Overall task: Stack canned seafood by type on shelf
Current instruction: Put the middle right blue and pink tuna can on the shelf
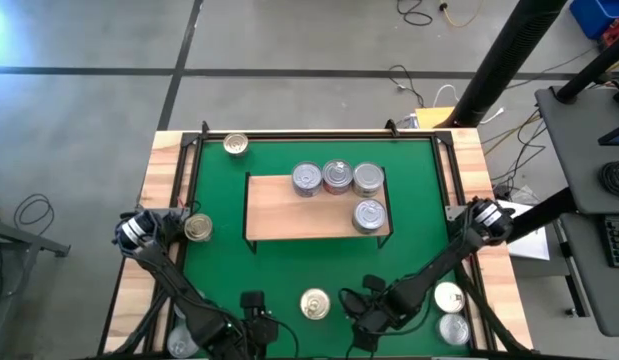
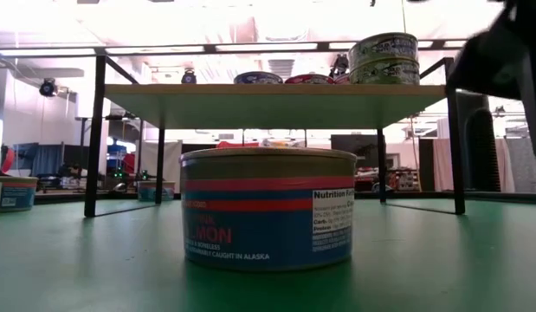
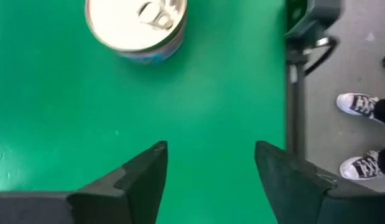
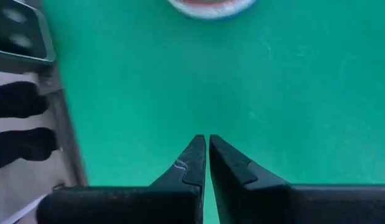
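Left end effector (image 3: 209, 163) spread, empty above the mat (image 3: 211, 93); right end effector (image 4: 208, 152) pressed together.

Green mat (image 1: 219, 270) covering a light wooden tabletop (image 1: 161, 170), grey floor beyond with loose cables (image 1: 419, 12) at one o'clock, grey desk (image 1: 579, 150) at three o'clock, a person's black-and-white sneakers (image 3: 357, 104) beside the table edge.

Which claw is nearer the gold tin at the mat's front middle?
Roughly equal, right slightly nearer. The gold tin sits between them: left claw open on one side, right claw shut on the other.
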Action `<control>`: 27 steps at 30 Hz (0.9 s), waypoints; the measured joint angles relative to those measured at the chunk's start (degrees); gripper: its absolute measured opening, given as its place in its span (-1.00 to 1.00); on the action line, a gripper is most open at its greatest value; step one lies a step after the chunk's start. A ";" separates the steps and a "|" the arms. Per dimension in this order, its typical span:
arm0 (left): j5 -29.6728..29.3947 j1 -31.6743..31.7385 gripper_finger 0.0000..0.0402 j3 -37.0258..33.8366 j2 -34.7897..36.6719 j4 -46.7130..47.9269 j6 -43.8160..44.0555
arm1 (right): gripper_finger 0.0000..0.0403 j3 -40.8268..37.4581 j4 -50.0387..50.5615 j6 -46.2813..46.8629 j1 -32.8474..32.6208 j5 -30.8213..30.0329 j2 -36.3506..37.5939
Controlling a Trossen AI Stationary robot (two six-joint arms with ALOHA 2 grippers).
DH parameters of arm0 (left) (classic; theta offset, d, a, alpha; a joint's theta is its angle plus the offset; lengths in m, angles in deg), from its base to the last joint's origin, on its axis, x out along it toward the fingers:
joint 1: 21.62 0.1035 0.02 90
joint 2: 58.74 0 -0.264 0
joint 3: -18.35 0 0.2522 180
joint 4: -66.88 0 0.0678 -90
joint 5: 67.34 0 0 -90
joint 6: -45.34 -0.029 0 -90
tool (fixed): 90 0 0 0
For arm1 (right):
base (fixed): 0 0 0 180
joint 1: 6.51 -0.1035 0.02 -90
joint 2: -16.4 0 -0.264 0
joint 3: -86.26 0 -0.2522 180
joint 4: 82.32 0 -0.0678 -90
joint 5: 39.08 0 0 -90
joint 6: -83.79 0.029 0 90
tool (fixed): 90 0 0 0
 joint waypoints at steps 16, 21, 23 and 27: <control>-0.14 0.00 0.29 -18.85 12.81 -8.46 -2.29 | -0.94 5.97 -3.75 -4.61 5.70 -0.24 -8.28; -0.15 -0.02 0.29 -26.08 17.76 -12.88 -2.89 | -0.94 13.62 -2.63 -7.29 7.09 -4.73 -14.21; 0.25 0.00 0.29 -27.23 18.20 -12.77 -4.01 | -0.94 17.77 -2.10 -7.92 7.81 -6.89 -16.71; 0.54 -0.04 0.29 -27.56 18.03 -12.91 -8.46 | -0.94 26.81 1.55 -10.11 8.69 -9.29 -20.88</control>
